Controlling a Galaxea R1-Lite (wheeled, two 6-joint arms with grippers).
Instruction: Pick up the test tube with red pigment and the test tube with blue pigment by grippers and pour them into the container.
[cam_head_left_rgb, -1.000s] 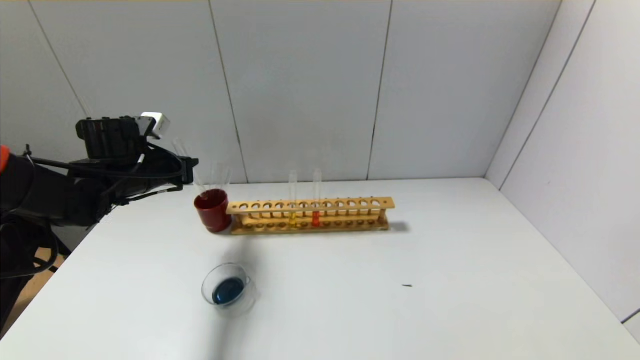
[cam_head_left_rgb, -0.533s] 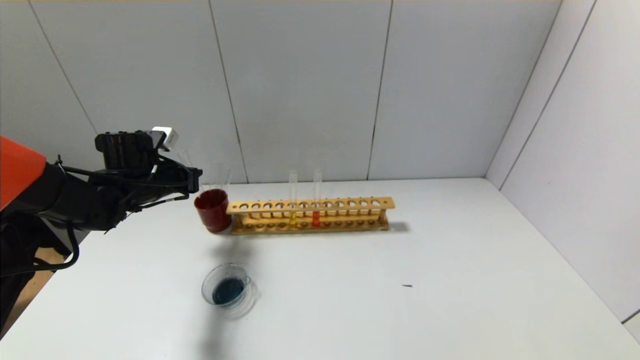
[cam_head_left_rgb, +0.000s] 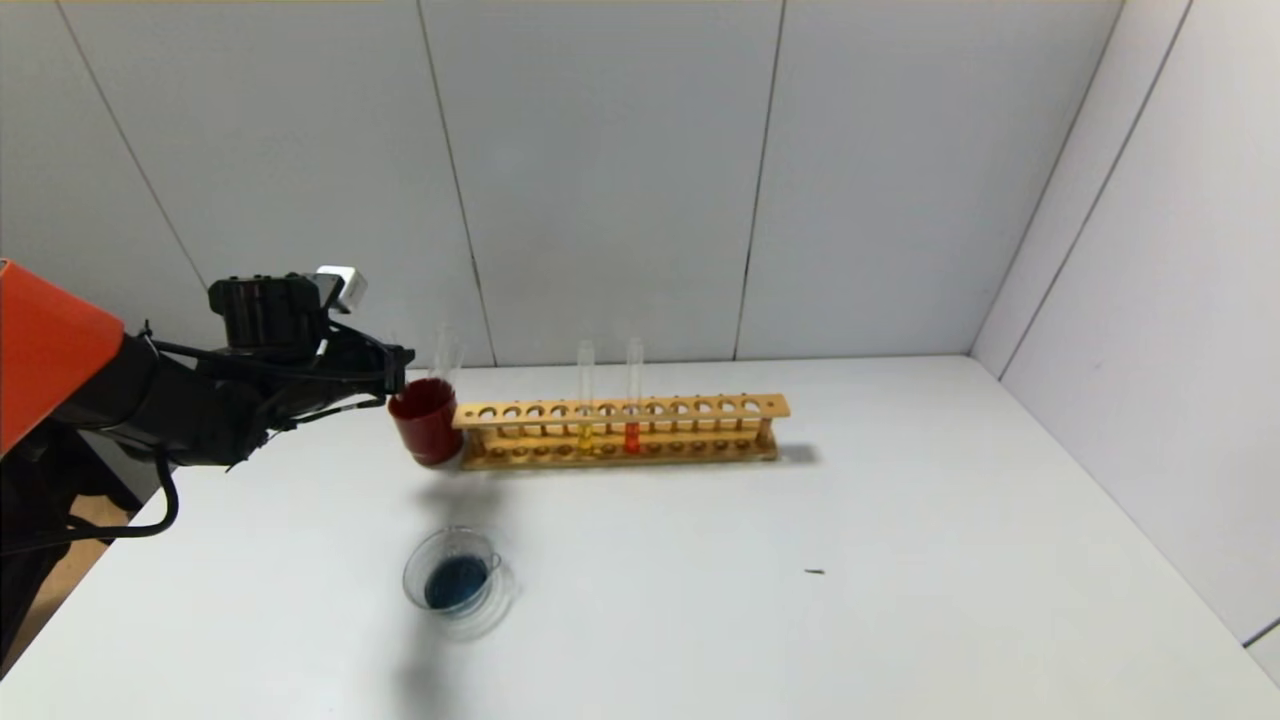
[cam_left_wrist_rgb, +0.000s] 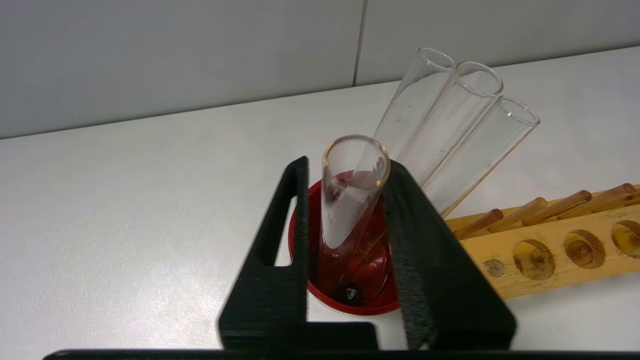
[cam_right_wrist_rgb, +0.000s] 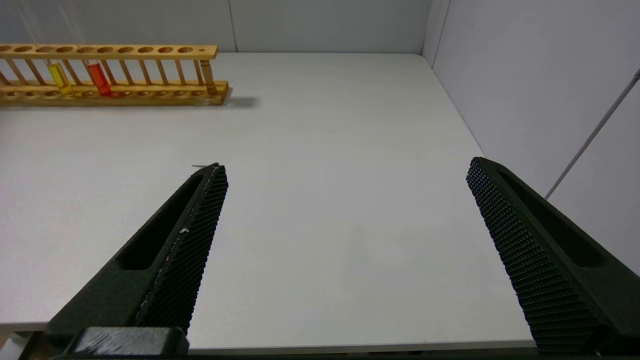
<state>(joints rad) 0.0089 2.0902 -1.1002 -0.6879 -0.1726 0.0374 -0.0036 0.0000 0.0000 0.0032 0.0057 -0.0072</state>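
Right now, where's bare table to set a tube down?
Free: everything right of the rack to the wall, and the front, right of the dish. Tight: back left, where the left gripper stands around a tube in the red cup. The right gripper hangs open at the near edge.

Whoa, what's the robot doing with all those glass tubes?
The robot's left tool is putting an empty test tube into the dark red cup, where three more empty tubes lean. Its fingers sit on either side of the tube, with a little gap on one side. The glass dish holds blue liquid. The red test tube waits in the wooden rack next to a yellow one. The right tool hangs open, away from everything.
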